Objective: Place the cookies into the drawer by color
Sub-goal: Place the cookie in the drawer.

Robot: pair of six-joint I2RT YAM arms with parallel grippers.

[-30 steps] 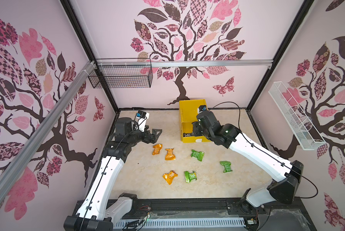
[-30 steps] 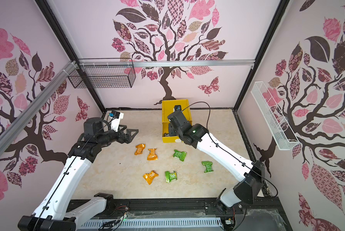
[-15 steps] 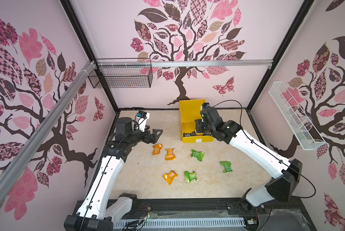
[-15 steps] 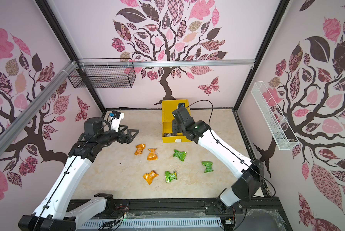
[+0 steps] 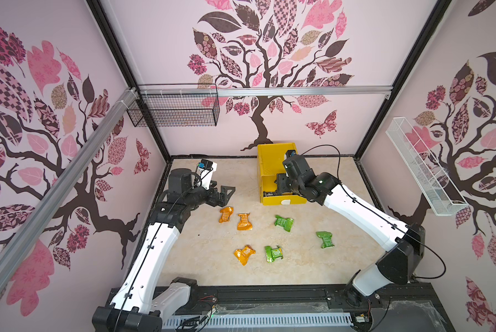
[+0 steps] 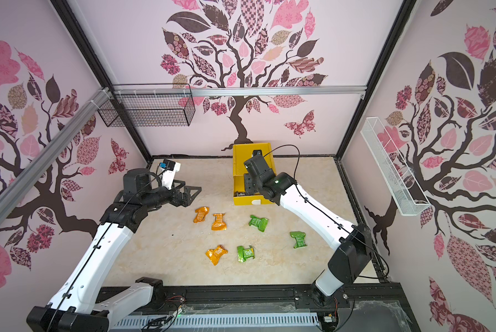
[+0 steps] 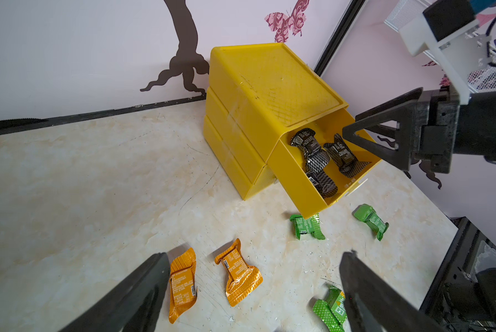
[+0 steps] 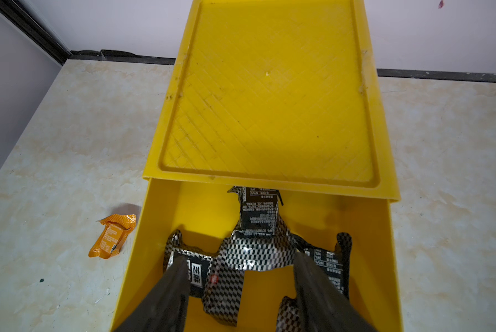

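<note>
Black cookie packets lie in the pulled-out top drawer of the yellow chest at the bench's back edge; three orange packets and three green packets lie unsorted mid-bench; the right gripper hangs over that drawer, jaws parted and empty, and the left gripper gapes empty.

The scene is lit brightly and evenly, seemingly from overhead; in both top views hardly any hard shadow is cast on the table. The straight frame bars are not visibly bowed toward the picture edges by wide-angle distortion. In the left wrist view the left fingers are rendered soft and out of focus, while the orange cookies are shown sharp, with bright glints on the foil. In the right wrist view the right fingers are blurred likewise. The inside of the open drawer is shaded, strong highlights are carried by the black cookies, and a soft shadow is thrown beside a lone orange cookie.
</note>
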